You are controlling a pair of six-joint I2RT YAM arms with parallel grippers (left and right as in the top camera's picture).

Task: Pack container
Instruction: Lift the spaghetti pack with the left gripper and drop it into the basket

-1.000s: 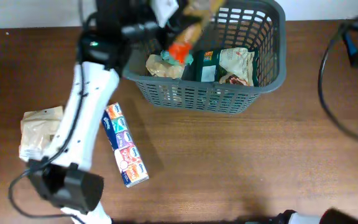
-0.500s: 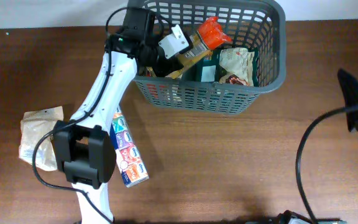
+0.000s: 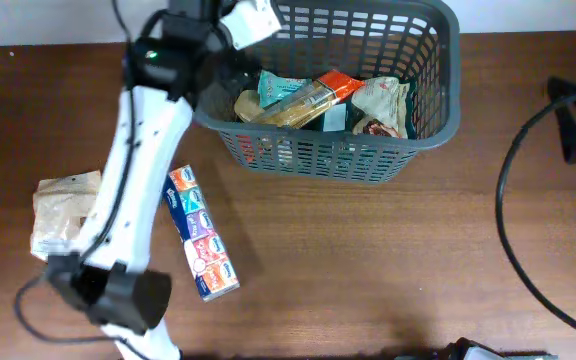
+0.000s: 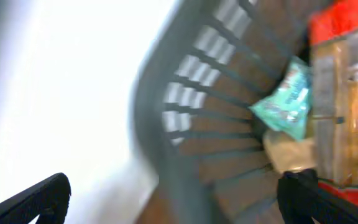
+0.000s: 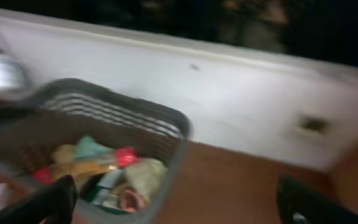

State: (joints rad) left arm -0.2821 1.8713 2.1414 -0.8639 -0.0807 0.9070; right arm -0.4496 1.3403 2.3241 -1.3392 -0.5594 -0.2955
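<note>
Left gripper (image 4: 173, 185) hangs with its two fingers spread wide and nothing between them, over the far left corner of the container (image 3: 440, 95), whose grey rim runs straight beneath the gap in the wrist view. One container is in view, just below and to the right of this hand. Inside it at least five packets can be made out: a long tan packet (image 3: 303, 98) with a red-orange end lying on top, a teal packet (image 3: 276, 85) at its left end, a crumpled beige packet (image 3: 251, 110), a dark green packet (image 3: 336, 113) and a pale packet (image 3: 383, 100) furthest from the hand. Two things lie out on the table (image 3: 368, 260), both back toward the robot from the hand: a beige bag (image 3: 63, 210) and a strip of tissue packs (image 3: 203, 235) beside the white left arm (image 3: 133, 185). Right gripper (image 5: 173, 194), also spread and empty, faces the container from well off to the right; a black cable (image 3: 499, 205) loops across that side. Bare wood between the two is open, and a white wall (image 5: 241, 93) closes the far edge.
</note>
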